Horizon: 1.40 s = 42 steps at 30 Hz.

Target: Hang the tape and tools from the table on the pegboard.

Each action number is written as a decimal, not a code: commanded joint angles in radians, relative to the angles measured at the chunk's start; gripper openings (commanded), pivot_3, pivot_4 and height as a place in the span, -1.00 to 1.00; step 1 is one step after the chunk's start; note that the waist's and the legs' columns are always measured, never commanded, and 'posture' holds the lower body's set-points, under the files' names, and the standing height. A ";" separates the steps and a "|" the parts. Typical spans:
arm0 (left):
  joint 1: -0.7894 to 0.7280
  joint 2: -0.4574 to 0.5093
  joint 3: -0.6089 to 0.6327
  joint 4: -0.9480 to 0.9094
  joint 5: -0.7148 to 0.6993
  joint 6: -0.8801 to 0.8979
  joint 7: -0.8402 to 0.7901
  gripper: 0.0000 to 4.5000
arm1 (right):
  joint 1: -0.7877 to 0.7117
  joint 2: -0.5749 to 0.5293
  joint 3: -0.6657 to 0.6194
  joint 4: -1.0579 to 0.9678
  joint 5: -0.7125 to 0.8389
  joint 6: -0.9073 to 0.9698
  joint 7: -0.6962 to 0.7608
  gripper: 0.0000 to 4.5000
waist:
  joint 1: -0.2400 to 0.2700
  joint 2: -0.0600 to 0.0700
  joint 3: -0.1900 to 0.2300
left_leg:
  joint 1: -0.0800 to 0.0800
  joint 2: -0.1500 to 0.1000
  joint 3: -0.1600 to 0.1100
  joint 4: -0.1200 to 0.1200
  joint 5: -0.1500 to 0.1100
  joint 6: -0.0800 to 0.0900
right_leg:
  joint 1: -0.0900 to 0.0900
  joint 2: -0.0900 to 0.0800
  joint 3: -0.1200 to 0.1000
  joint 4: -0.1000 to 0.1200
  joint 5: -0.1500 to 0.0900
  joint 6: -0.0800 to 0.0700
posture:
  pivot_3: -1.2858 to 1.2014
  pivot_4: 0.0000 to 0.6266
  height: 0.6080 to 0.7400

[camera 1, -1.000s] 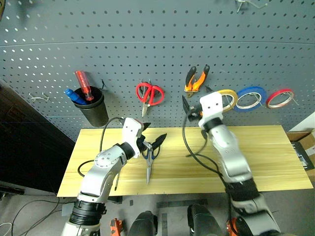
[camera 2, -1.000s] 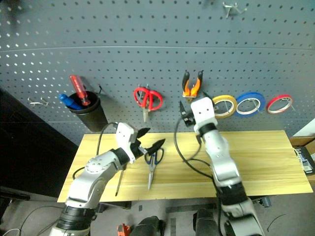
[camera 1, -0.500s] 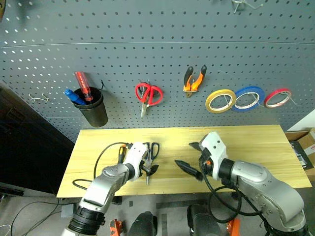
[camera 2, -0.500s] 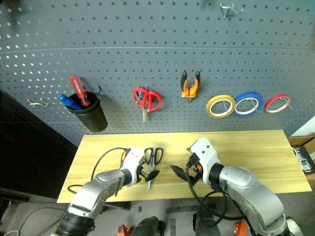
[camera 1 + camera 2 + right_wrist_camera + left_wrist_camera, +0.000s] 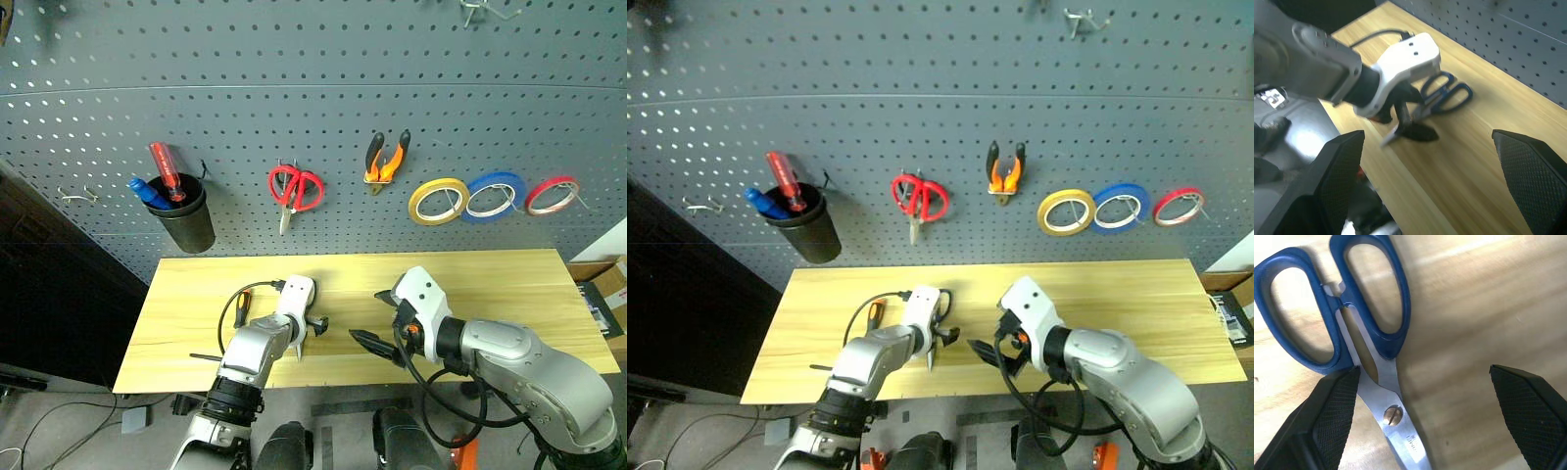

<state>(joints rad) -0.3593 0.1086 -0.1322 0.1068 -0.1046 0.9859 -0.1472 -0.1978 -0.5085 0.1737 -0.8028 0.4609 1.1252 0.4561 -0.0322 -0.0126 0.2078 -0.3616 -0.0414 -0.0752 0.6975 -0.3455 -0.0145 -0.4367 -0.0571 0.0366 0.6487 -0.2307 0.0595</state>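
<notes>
The pegboard (image 5: 313,88) fills the upper part of the frame; the yellow tape (image 5: 439,200) and pliers (image 5: 387,157) already hang there. On the table (image 5: 509,279), lower centre, lie the blue scissors (image 5: 1347,328). The left gripper (image 5: 1425,416) hovers over them, jaws apart, astride the pivot. I think it should close near the pivot, squarely. The right gripper (image 5: 377,318) waits beside, jaws apart and empty.

Head pair: looked forward and down over the table (image 5: 509,284) to the pegboard (image 5: 313,88), from well back.
Left wrist: looked steeply down, very close over the scissors (image 5: 1352,328).
Right wrist: faced across the table toward the left gripper (image 5: 1410,122).
Shared: both wrist views showed the scissors.
</notes>
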 commanded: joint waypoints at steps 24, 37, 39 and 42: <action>0.029 0.041 0.106 -0.174 -0.018 0.225 0.032 1.00 | -0.010 -0.014 -0.066 -0.078 0.110 0.043 -0.039 0.99 | -0.001 -0.005 0.003 | -0.002 0.000 0.000 -0.001 0.000 0.000 | -0.002 -0.002 0.000 -0.002 0.000 0.000 | -0.03 -0.25 1.00; -0.010 0.045 0.086 0.006 -0.012 0.189 -0.006 1.00 | -0.034 -0.059 0.019 -0.130 0.135 -0.017 0.008 0.99 | -0.001 -0.005 0.003 | -0.002 0.000 -0.001 -0.001 0.000 0.000 | -0.001 -0.001 -0.001 -0.003 0.000 0.000 | -0.05 -0.25 1.00; -0.013 0.045 0.092 0.020 -0.012 0.181 -0.006 0.83 | -0.030 -0.061 0.025 -0.132 0.137 -0.018 0.005 1.00 | -0.001 -0.005 0.003 | -0.001 0.000 -0.001 -0.001 0.000 0.000 | -0.001 -0.002 -0.001 -0.002 0.000 0.000 | -0.05 -0.26 1.00; -0.016 0.049 0.097 0.033 -0.012 0.165 -0.011 0.49 | -0.020 -0.066 0.027 -0.130 0.140 -0.019 0.005 1.00 | 0.000 -0.004 0.002 | -0.001 0.000 -0.001 -0.001 0.000 -0.001 | -0.001 -0.002 -0.001 -0.002 0.000 0.000 | -0.05 -0.27 1.00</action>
<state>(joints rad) -0.3888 0.1612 -0.0313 0.1099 -0.1124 1.1487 -0.1451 -0.2196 -0.5695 0.2005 -0.8933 0.5826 1.1240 0.4551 -0.0324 -0.0170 0.2103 -0.3629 -0.0416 -0.0760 0.6965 -0.3456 -0.0151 -0.4375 -0.0592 0.0353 0.6466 -0.2308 0.0595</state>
